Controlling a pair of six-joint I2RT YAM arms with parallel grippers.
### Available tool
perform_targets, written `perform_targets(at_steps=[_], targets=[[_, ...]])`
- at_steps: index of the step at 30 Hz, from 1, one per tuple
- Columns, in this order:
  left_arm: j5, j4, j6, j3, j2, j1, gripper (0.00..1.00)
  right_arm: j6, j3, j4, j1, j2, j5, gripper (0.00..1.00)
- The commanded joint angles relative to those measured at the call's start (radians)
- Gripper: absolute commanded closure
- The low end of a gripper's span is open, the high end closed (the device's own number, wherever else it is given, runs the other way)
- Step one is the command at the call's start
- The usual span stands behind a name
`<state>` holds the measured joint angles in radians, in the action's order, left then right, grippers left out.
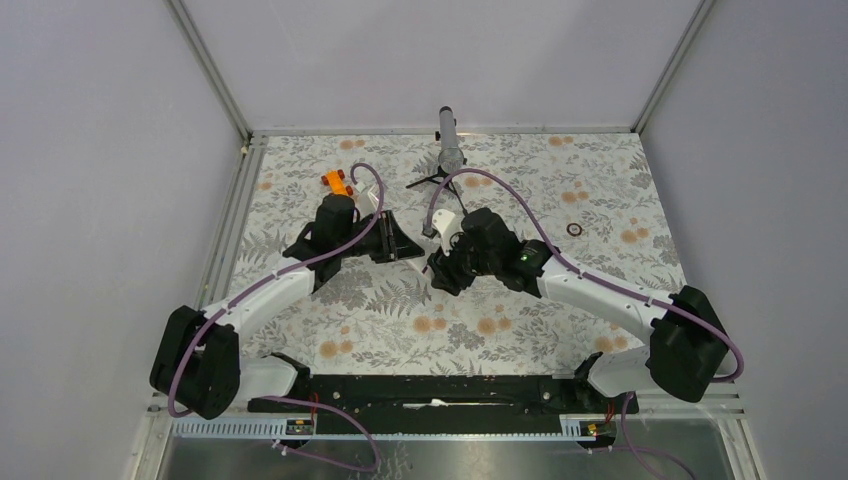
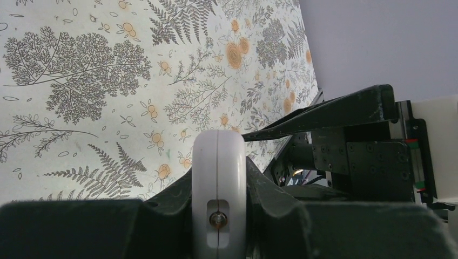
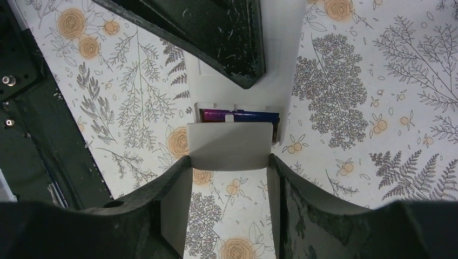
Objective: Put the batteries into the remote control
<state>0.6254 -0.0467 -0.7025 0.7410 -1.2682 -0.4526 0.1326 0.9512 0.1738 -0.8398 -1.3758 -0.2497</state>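
Here we see the right gripper (image 3: pixel 229 168) pinching the battery cover (image 3: pixel 229 143) by its side edges, the far edge right at the open compartment of the remote control (image 3: pixel 278 59). Inside lies the purple battery (image 3: pixel 237 115) (the orange one we cannot make out). The left gripper (image 2: pixel 219 190) is clamped on the remote's body. We'd hold the cover level, square it to the compartment, then press gently

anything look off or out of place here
Nothing spilled or broken. The battery bay on the remote is open, a purple battery showing; the cover sits at its edge in the right gripper, not seated. A small black ring lies loose off to the right.
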Motion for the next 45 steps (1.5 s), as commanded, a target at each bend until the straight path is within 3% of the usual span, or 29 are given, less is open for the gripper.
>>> perform_targets(at_steps=[1, 45], targets=[[-0.001, -0.056, 0.026, 0.036, 0.035, -0.007, 1.00, -0.026, 0.050, -0.036, -0.010, -0.001, 0.027, 0.62], [0.036, -0.046, 0.058, 0.043, 0.031, -0.018, 1.00, -0.022, 0.146, 0.040, -0.013, -0.117, 0.075, 0.62]])
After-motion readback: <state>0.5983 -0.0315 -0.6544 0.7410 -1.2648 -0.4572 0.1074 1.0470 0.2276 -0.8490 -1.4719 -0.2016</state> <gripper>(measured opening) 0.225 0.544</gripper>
